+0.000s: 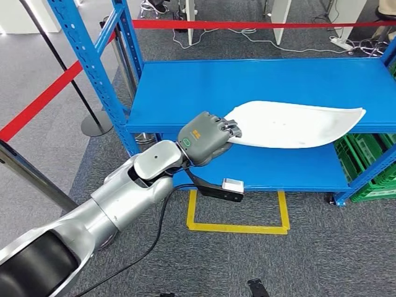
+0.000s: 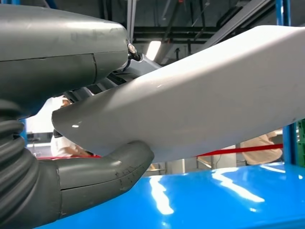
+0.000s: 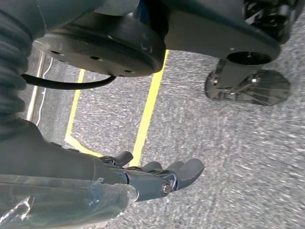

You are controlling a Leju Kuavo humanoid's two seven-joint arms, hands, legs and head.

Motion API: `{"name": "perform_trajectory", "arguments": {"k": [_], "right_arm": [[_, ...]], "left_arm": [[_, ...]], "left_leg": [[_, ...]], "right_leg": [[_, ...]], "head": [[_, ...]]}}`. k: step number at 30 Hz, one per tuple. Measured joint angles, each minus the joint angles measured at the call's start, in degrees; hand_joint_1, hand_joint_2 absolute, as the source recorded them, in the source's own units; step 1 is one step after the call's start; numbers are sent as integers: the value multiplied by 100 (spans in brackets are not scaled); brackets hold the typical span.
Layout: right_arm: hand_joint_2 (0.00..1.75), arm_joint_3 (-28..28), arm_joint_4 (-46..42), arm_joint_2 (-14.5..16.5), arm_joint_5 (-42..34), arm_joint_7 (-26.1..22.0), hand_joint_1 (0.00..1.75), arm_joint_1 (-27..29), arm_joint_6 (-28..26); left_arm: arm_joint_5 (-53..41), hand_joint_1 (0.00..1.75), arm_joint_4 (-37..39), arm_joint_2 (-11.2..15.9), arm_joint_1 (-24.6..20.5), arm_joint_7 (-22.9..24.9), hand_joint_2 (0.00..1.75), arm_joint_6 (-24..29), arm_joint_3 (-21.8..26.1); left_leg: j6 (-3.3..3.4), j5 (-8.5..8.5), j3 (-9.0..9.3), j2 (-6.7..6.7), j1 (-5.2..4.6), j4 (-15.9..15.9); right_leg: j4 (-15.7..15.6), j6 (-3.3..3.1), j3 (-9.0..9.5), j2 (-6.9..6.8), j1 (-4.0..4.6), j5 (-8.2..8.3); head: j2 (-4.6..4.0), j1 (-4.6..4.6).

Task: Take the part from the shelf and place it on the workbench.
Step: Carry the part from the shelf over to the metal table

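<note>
White part (image 1: 294,124) is held above the blue shelf (image 1: 187,93), and the left hand (image 1: 208,135) grips its near end. Lift it level, because the far end can sag. Right hand (image 3: 158,179) hangs empty, fingers loosely apart.

Long white curved part (image 1: 294,124) held above blue shelf (image 1: 187,93)
</note>
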Motion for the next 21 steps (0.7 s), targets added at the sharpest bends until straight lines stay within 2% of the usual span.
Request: {"name": "perform_trajectory", "arguments": {"k": [2, 3, 4, 5, 7, 8, 9, 10, 12, 13, 14, 15, 16, 17, 18, 19, 20, 21], "right_arm": [[175, 0, -1, 1, 3, -1, 0, -3, -1], [175, 0, -1, 2, 4, -2, 0, -7, -2], [175, 0, -1, 3, 5, -3, 0, -11, -2], [175, 0, -1, 3, 5, -4, 0, -14, -2], [175, -1, 1, 2, 7, -6, 0, -9, -2], [175, -2, 1, 2, 8, -6, 0, -2, -4], [175, -3, 1, 2, 9, -7, 0, 3, -7], [175, -5, 1, 2, 10, -8, 0, -1, -9], [175, -8, -1, 1, 16, -10, 0, -19, -14], [175, -9, -1, -1, 21, -10, 0, -28, -17], [175, -10, -1, -3, 26, -10, 0, -30, -20], [175, -11, -1, -6, 30, -9, 0, -29, -23], [175, -12, -1, -9, 32, -7, 0, -27, -28], [175, -13, 0, -9, 33, -5, 0, -30, -31], [175, -13, 0, -8, 33, -5, 0, -33, -34], [175, -13, 0, -5, 34, -7, 0, -39, -37], [175, -14, 0, -2, 34, -8, 0, -44, -39], [175, -14, 0, -1, 33, -10, 0, -43, -41]], "left_arm": [[16, 175, -10, 2, -10, 13, 175, -1, -2], [25, 175, -25, -3, -24, 18, 175, -2, -3], [32, 175, -40, -10, -39, 21, 175, -3, -3], [39, 175, -53, -16, -51, 24, 175, -5, -5], [48, 175, -61, -14, -55, 27, 175, -17, -16], [51, 175, -61, -9, -51, 29, 175, -25, -24], [54, 175, -62, -5, -49, 31, 175, -32, -32], [57, 175, -63, -3, -49, 33, 175, -42, -40], [64, 175, -64, -2, -46, 34, 175, -58, -57], [68, 175, -64, 0, -42, 36, 175, -66, -70], [72, 175, -64, 2, -39, 37, 175, -69, -87], [75, 175, -63, 4, -38, 39, 175, -70, -104], [79, 175, -64, 6, -38, 40, 175, -71, -119], [82, 175, -64, 8, -41, 42, 175, -71, -128], [86, 175, -67, 9, -46, 43, 175, -70, -134], [90, 175, -71, 9, -49, 44, 175, -70, -137], [95, 175, -75, 9, -53, 46, 175, -69, -139], [97, 175, -79, 9, -54, 48, 175, -69, -143]], "left_leg": [[86, 204, 557, -3, -19, -659], [132, 203, 864, -3, -36, -1084], [166, 167, 1079, -4, -54, -1412], [191, 132, 1194, -5, -72, -1623], [227, 207, 1172, 1, -76, -1773], [255, 279, 1134, 9, -66, -1808], [285, 357, 1087, 17, -52, -1842], [309, 431, 1029, 26, -38, -1862], [334, 553, 889, 30, -40, -1860], [331, 609, 820, 32, -39, -1854], [321, 660, 752, 34, -35, -1845], [303, 706, 684, 33, -23, -1830], [275, 748, 616, 31, -4, -1804], [240, 784, 547, 26, 5, -1772], [204, 817, 481, 23, 6, -1729], [176, 853, 433, 20, -1, -1693], [153, 893, 399, 19, -14, -1670], [136, 934, 376, 20, -20, -1656]], "right_leg": [[0, 20, -111, 2, 11, 106], [-1, 38, -152, 3, 17, 157], [-12, 65, -182, 2, 17, 215], [-37, 100, -206, -1, 11, 279], [-112, 173, -249, -2, -5, 398], [-99, 201, -288, -1, -5, 353], [29, 221, -353, 1, -1, 195], [285, 238, -446, 1, 1, -55], [1060, 273, -629, -1, 6, -581], [1371, 293, -662, -1, 4, -688], [1522, 313, -614, -2, -1, -674], [1445, 336, -458, -3, -12, -558], [1162, 367, -201, -7, -31, -412], [774, 412, 95, -5, -42, -360], [394, 421, 356, 6, -47, -356], [136, 411, 514, 14, -48, -397], [21, 379, 567, 28, -38, -455], [7, 314, 547, 38, -33, -439]], "head": [[1, 2], [1, 2], [0, 6], [0, 5], [0, 4], [1, 4], [1, 16], [0, 25], [0, 41], [0, 41], [1, 41], [1, 41], [0, 41], [0, 46], [0, 56], [-1, 62], [0, 68], [-1, 69]]}}
